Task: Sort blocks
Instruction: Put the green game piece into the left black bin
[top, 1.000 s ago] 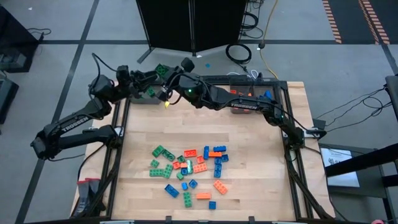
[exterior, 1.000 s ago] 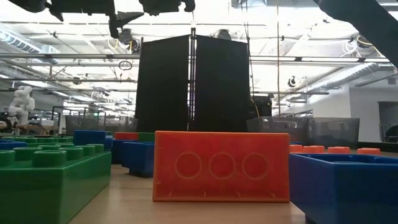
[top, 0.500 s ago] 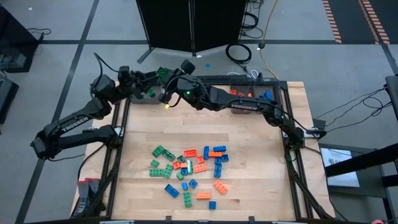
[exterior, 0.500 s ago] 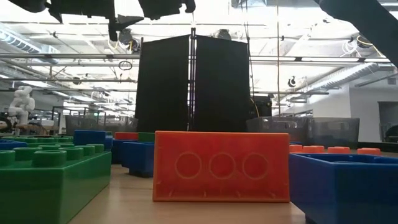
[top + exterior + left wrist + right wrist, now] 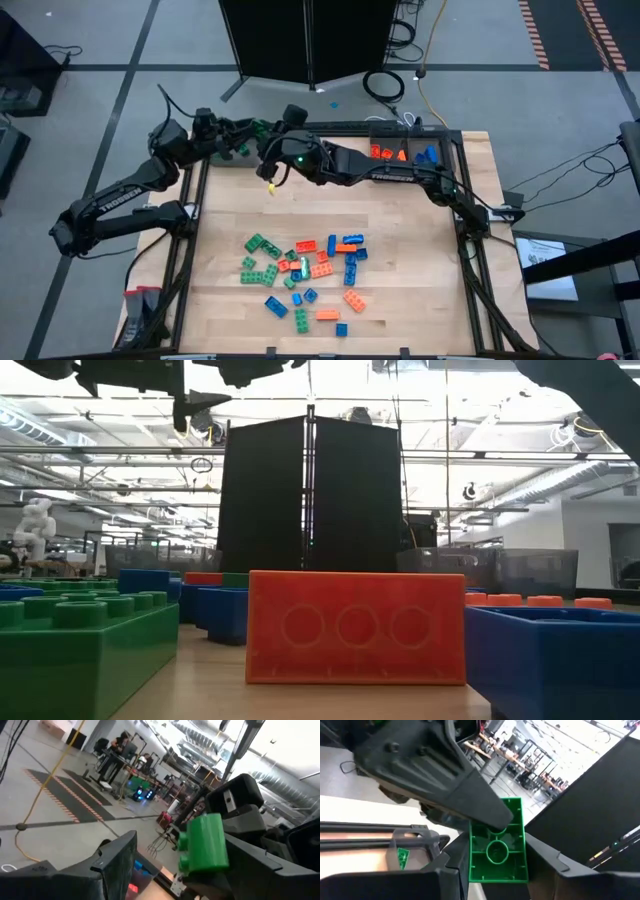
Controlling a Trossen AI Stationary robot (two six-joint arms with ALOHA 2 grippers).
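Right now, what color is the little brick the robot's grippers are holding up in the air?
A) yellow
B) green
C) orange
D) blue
B: both wrist views show a green brick up between dark fingers, where the left gripper and right gripper meet at the table's far edge.

The pile of blocks (image 5: pixel 305 277) lies in the lower middle of the table (image 5: pixel 230 210) in the high view. A bin (image 5: pixel 400 150) sits at the table's upper right edge, with blocks inside. Both arms meet near the table's upper left edge.
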